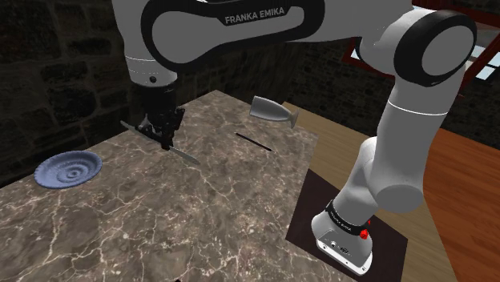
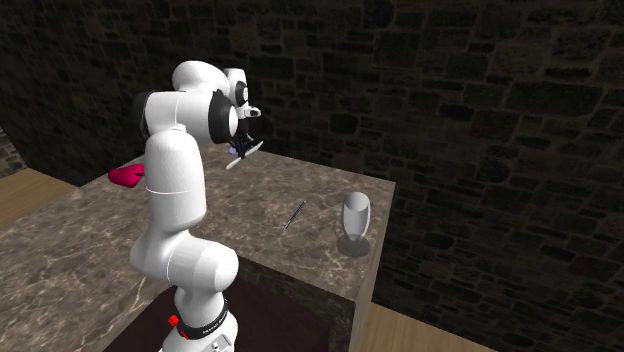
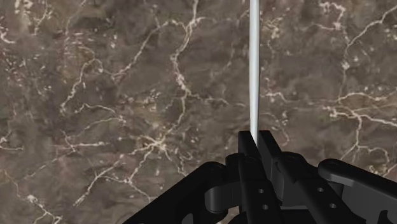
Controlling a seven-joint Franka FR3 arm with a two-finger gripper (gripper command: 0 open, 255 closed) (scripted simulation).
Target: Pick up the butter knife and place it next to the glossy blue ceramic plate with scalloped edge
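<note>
My black gripper (image 1: pixel 165 141) is shut on the butter knife (image 1: pixel 186 157), a slim silvery blade that sticks out to both sides of the fingers. It hangs over the marble table (image 1: pixel 200 216). In the wrist view the knife (image 3: pixel 254 63) runs straight away from the gripper (image 3: pixel 255 141), clasped between the two fingers. The blue plate with a scalloped rim (image 1: pixel 68 169) lies on the marble toward the shoulder view's left, well apart from the knife. The second exterior view has the gripper (image 2: pixel 243 150) and knife (image 2: pixel 247 154) near the table's far side.
A glass goblet (image 1: pixel 272 112) lies tilted near the table's far right edge and stands near the corner (image 2: pixel 355 215) in the second exterior view. A thin dark stick (image 1: pixel 252 142) lies beside it. A red object (image 2: pixel 127 176) peeks from behind the arm. Dark stone walls surround the table.
</note>
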